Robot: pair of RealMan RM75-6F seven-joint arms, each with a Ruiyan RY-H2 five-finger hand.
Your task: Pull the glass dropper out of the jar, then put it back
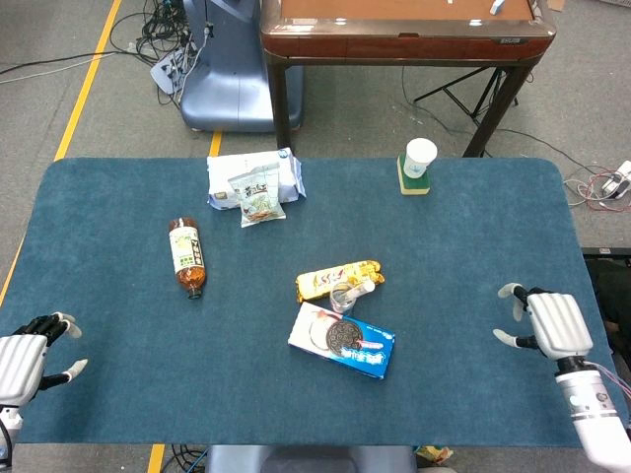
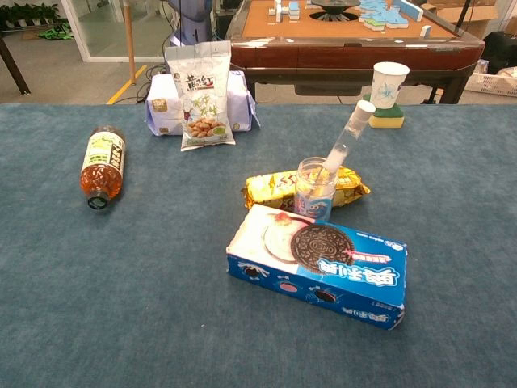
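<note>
A small clear jar (image 2: pixel 314 188) (image 1: pixel 342 296) stands mid-table, just behind a blue cookie box. The glass dropper (image 2: pixel 346 137) (image 1: pixel 361 289) leans out of the jar toward the right, its white bulb up. My right hand (image 1: pixel 549 322) hovers over the table's right edge, well to the right of the jar, fingers spread and holding nothing. At the near left corner my left hand (image 1: pixel 25 358) is likewise empty with fingers apart. Neither hand shows in the chest view.
A blue cookie box (image 2: pixel 318 263) lies in front of the jar, a yellow snack pack (image 2: pixel 279 186) behind it. A tea bottle (image 2: pixel 101 164) lies at left. Snack bags (image 2: pixel 200 93) sit at the back left, a paper cup (image 2: pixel 389 83) on a sponge at the back right.
</note>
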